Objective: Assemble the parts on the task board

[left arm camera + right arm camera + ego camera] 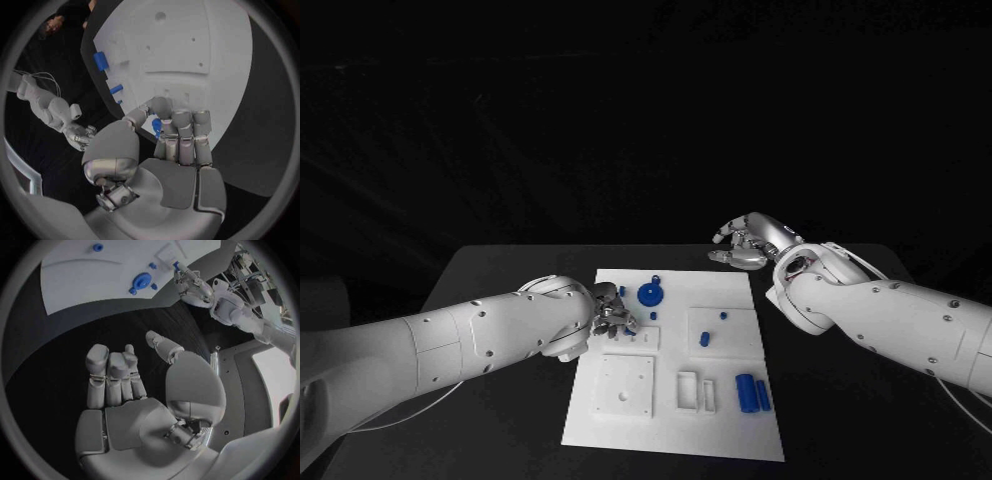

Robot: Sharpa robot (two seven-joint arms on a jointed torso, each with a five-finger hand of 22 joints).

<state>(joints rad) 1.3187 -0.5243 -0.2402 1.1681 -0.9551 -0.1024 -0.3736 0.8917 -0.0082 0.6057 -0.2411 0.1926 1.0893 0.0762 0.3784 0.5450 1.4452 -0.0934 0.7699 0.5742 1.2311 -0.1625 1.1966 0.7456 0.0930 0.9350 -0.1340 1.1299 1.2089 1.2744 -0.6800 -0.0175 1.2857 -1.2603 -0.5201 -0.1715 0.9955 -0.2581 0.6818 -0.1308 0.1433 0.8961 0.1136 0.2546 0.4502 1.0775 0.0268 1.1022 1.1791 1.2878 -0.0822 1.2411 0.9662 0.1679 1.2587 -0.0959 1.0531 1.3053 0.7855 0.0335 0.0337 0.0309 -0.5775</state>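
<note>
The white task board (678,400) lies in the middle of the black table. My left hand (606,316) hovers over the board's left side and pinches a small blue part (630,326) between thumb and fingers; the left wrist view shows the blue disc beyond the curled fingers (182,121). My right hand (749,243) is off the board, beyond its far right corner, fingers curled in with nothing in them (115,375). A blue gear-like disc (652,294) sits near the board's far edge. Two blue cylinders (753,393) lie at the near right.
Small blue pieces (705,339) stand in the board's right-middle block, and another blue peg (620,292) stands left of the disc. White raised blocks (626,384) and a slotted holder (697,391) occupy the board's near half. Bare black table (848,420) surrounds the board.
</note>
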